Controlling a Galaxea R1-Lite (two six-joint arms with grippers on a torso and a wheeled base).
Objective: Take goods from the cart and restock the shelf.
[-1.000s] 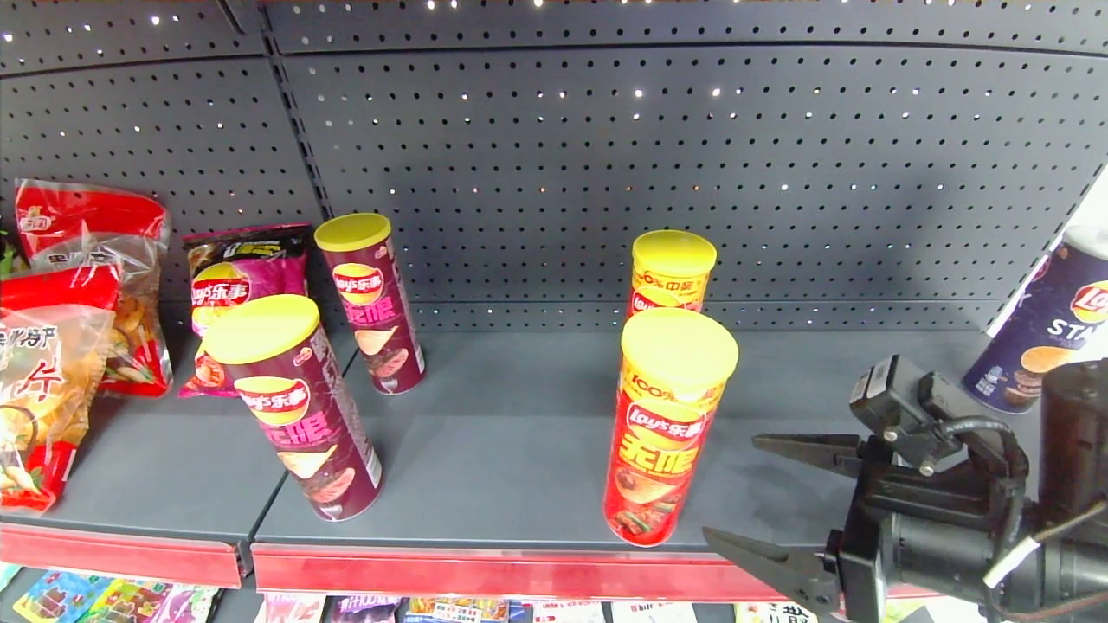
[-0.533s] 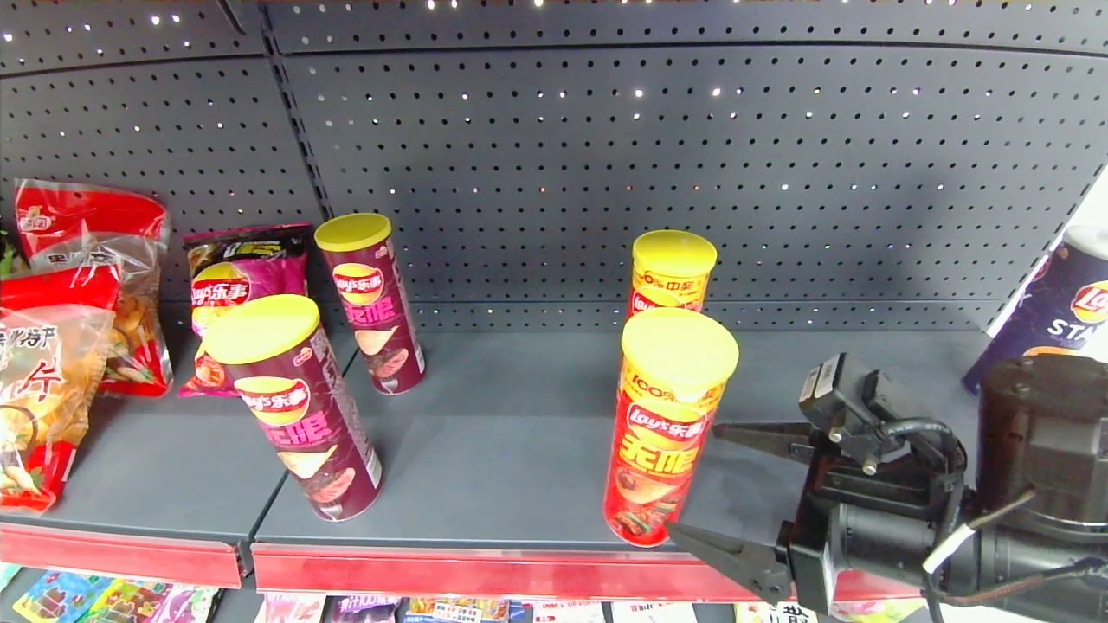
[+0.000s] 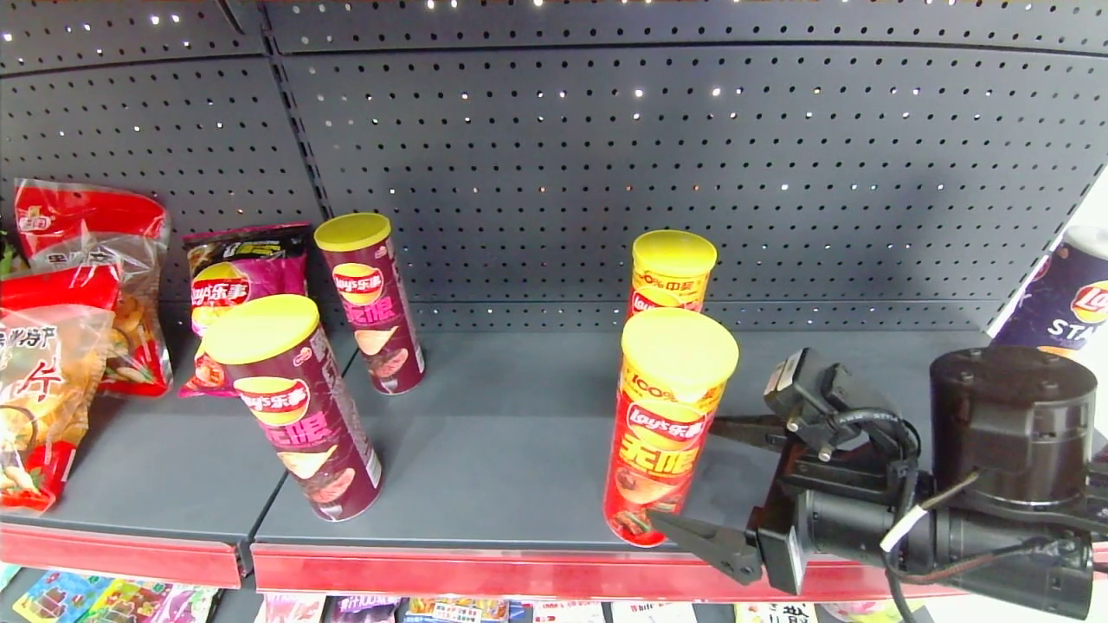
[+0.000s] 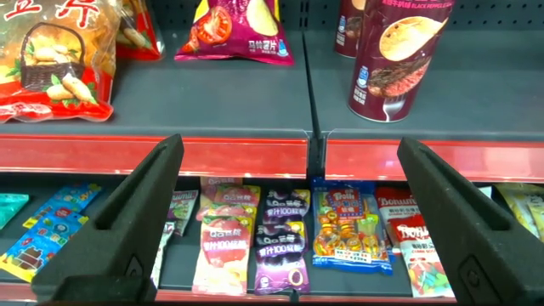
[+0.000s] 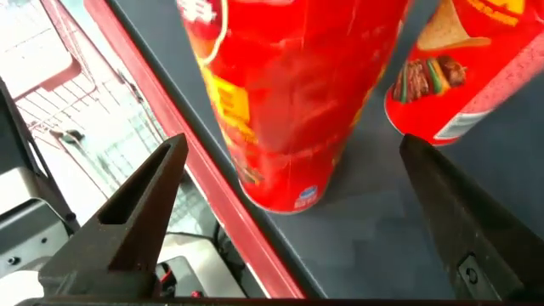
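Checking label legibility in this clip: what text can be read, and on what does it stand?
"Lay's 乐事" and "无限": front red chip can.
"Lay's 乐事" and "无限": front purple chip can.
"乐事": purple chip bag.
"STA", cut off at the picture's edge: blue chip can.
Print on the lower-shelf packets: too small to read reliably.

Tool (image 5: pixel 291 146) spread wide — red can (image 5: pixel 289 85) just ahead, upright.
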